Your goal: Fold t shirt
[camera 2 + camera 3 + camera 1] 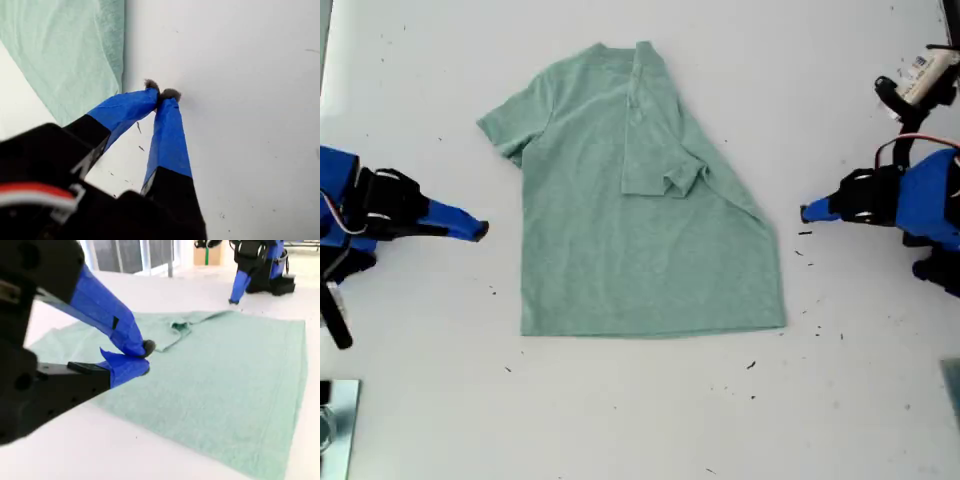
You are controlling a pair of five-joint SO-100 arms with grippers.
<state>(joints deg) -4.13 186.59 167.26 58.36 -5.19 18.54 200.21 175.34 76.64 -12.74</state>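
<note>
You can see the t shirt lying flat mid-counter, its hem toward the counter's near edge in the exterior view and its collar toward the far edge. One sleeve is folded in over the chest, and the other lies spread out toward the exterior view's left.

Beside the shirt, toward the counter's edge at the exterior view's left, you'll find my second gripper. Its blue tips are pressed together on nothing, apart from the cloth.

Opposite it, toward the edge at the exterior view's right, my first gripper has its tips touching and empty, just off the shirt's side.
</note>
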